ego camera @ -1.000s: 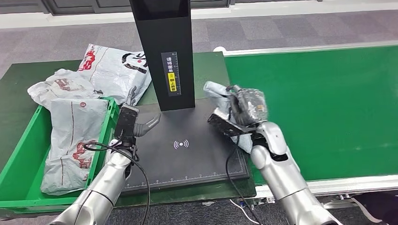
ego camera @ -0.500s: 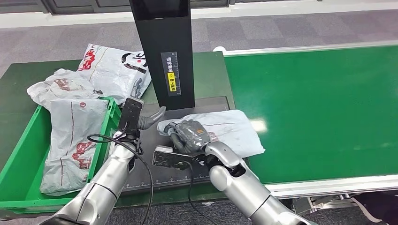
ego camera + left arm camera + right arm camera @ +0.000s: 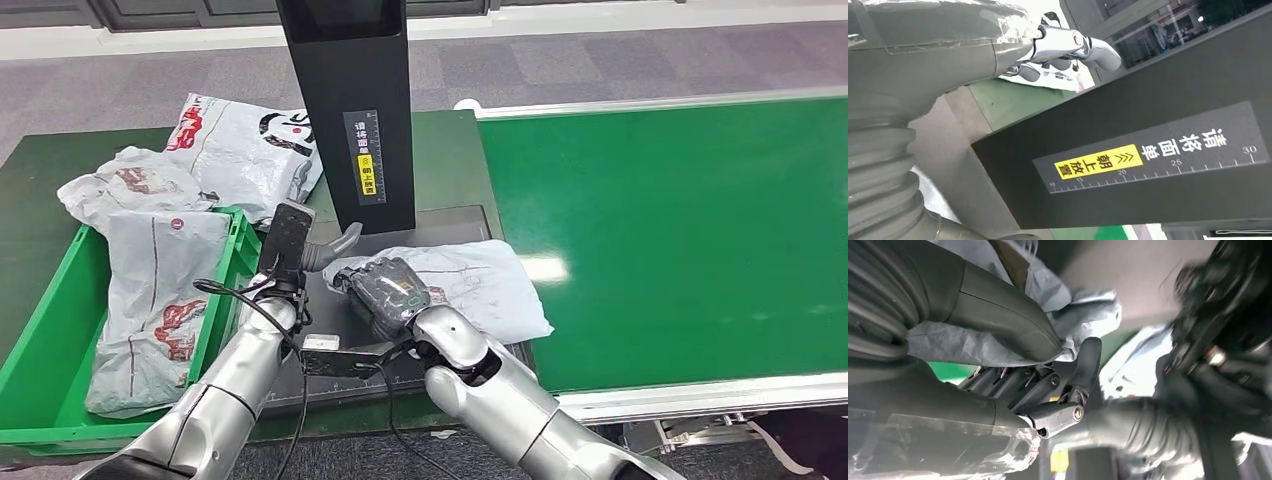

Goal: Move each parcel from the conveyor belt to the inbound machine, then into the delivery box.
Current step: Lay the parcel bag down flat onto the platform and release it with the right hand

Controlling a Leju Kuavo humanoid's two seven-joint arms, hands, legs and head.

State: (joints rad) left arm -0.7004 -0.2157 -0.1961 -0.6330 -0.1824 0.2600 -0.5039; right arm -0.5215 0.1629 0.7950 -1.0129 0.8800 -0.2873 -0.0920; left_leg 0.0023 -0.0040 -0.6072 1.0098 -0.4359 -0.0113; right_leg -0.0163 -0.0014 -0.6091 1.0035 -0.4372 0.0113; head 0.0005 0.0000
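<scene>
A grey plastic parcel (image 3: 475,285) lies flat on the black plate (image 3: 445,222) of the inbound machine, its right end overlapping the green conveyor belt (image 3: 680,230). My right hand (image 3: 385,292) grips the parcel's near-left end; the right wrist view shows the hand (image 3: 1048,370) pinching crumpled grey film (image 3: 1078,315). My left hand (image 3: 318,252) hovers with fingers apart beside the machine's black column (image 3: 355,110), holding nothing. In the left wrist view the left hand (image 3: 1058,47) sits close to the column (image 3: 1148,165). The green delivery box (image 3: 40,330) holds a white parcel (image 3: 150,300).
Two more white parcels (image 3: 235,145) (image 3: 130,185) lie on the dark table behind the box. The column stands at the plate's back edge. Black cables hang from both wrists over the plate's front. The belt's metal rail (image 3: 700,395) runs along the front right.
My right hand has carried the grey parcel leftward off the belt edge and lowered it flat onto the machine's plate. The left hand has crept slightly toward the column.
</scene>
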